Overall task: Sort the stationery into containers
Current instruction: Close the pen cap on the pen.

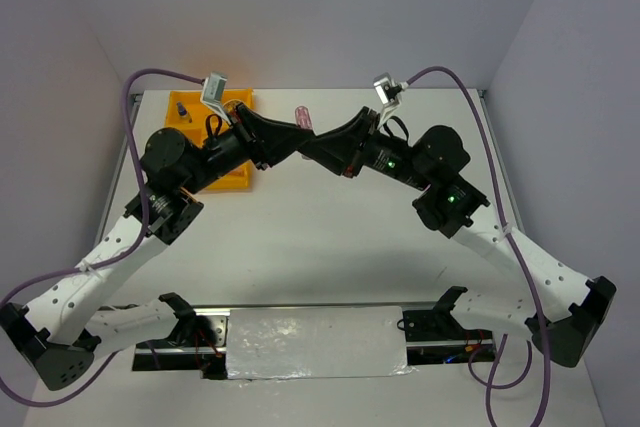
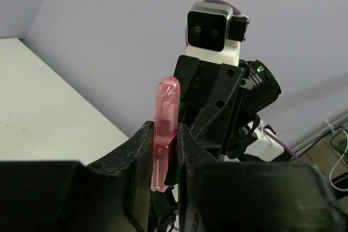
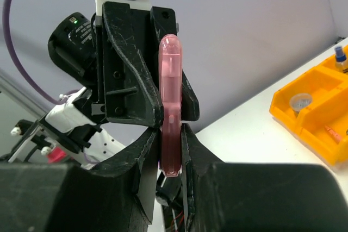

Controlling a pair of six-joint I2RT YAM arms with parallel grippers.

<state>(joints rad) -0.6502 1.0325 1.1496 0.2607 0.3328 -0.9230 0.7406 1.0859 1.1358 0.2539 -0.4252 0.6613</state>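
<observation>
Both grippers meet tip to tip in mid-air, with 1 pink tapered piece [image 3: 170, 107] bridging them. The right gripper [image 3: 170, 137] is clamped tight on the lower end of the piece, and the rest stands out past its fingertips into the mouth of the opposing hand. The left gripper [image 2: 165, 134] has its jaws set narrow on either side of the same piece. I cannot tell whether its pads press the piece or stand just off it. The piece looks like translucent hard plastic: stiff, very light and smooth-skinned, so probably slippery. The taper is the concern, since a squeeze on the sloping part could pinch it out like a seed. My judgement is to grip across the straighter, thicker mid-section, with the pads flat on the 2 broad faces and moderate force. It seems unlikely to crack, but it is easy to lose if it drops. The orange-yellow tray [image 3: 304, 88] lies below and off to the left of the right gripper's fingers. The 4 compartments are each far roomier than the piece, so release height matters more than aim.
</observation>
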